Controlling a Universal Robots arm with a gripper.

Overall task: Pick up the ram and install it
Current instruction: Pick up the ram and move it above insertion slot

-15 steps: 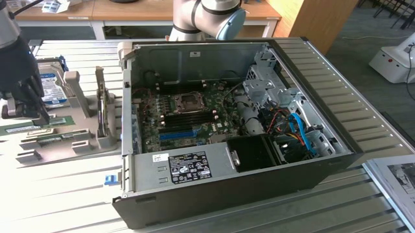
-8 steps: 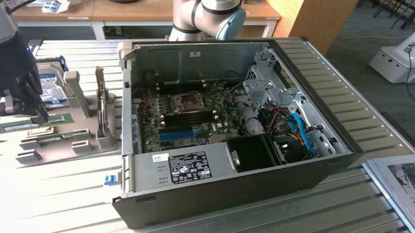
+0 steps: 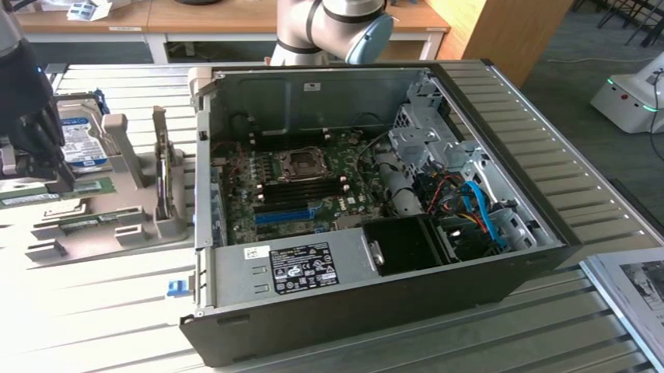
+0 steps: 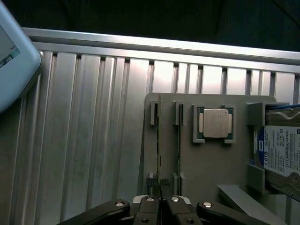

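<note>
The ram [image 4: 159, 140] is a thin green board seen edge-on, held above the grey holder [image 4: 206, 173]. My gripper [image 4: 161, 206] is shut around its middle, one dark finger on each side. In the exterior view the gripper [image 3: 40, 185] hangs at the far left over the holder [image 3: 135, 225], with the green ram [image 3: 29, 199] just under its fingers. The stick has left its slot. The open computer case [image 3: 539, 233] lies to the exterior view's right, its motherboard [image 3: 301, 186] exposed.
A second green stick [image 4: 179, 140] stands in the neighbouring slot. A processor chip [image 4: 215, 123] and a blue-and-white labelled hard drive [image 4: 281, 150] also sit on the holder. The holder rests on a ribbed metal table [image 4: 93, 140]. A blue slot [image 3: 282, 216] shows on the motherboard.
</note>
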